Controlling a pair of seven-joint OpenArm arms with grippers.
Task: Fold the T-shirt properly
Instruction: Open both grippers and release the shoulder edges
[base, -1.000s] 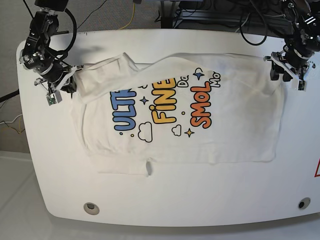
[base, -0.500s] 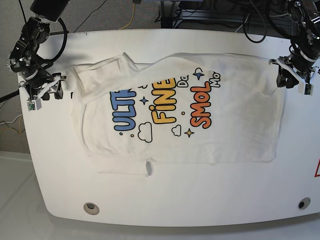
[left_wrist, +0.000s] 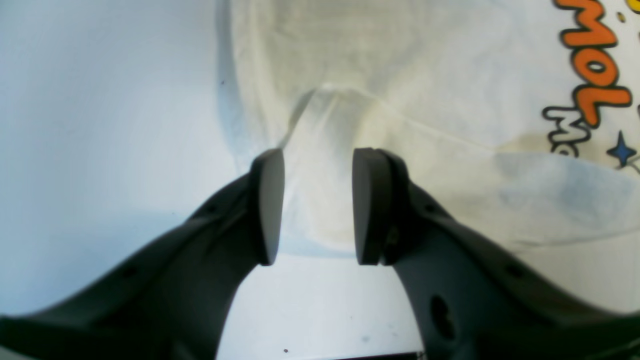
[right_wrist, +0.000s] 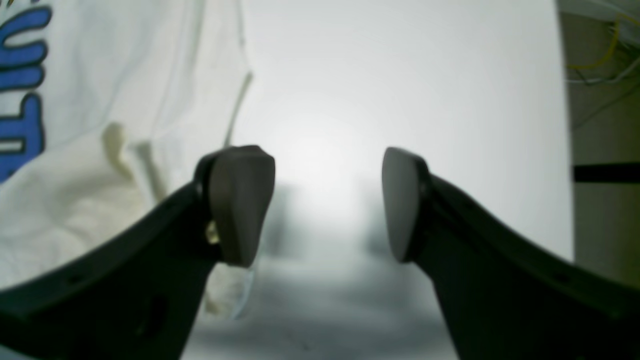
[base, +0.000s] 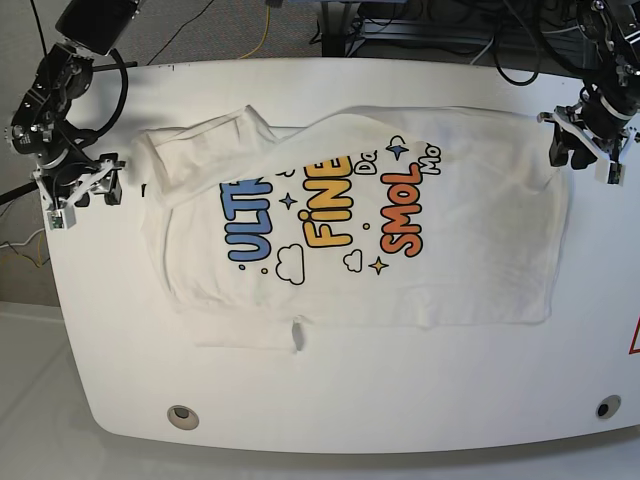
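Both claws stand spread and hold nothing; the left claw (left_wrist: 312, 207) hangs over the corner of the T-shirt (base: 360, 230) at the far right of the bench (base: 330, 400) in the base view, its two dark pads apart with a raised ridge of white cloth showing in the gap between them; whether the pads touch that cloth I cannot tell; the right claw (right_wrist: 327, 205) sits at the far left of the bench, its pads wide apart over bare white surface, with the shirt's edge just beside its left finger (right_wrist: 240, 200); in the base view this claw (base: 85, 190) is near the shirt's rolled sleeve but apart from it, while the left claw (base: 583, 150) overlaps the shirt's upper right corner.

Across the middle of the bench the shirt lies flat and face up, its print (base: 335, 205) in blue, yellow and orange letters running sideways; the top left part is folded over into a thick flap (base: 205, 150); a narrow strip of cloth juts out under the lower left edge; cables (base: 420, 25) trail behind the bench's far side.
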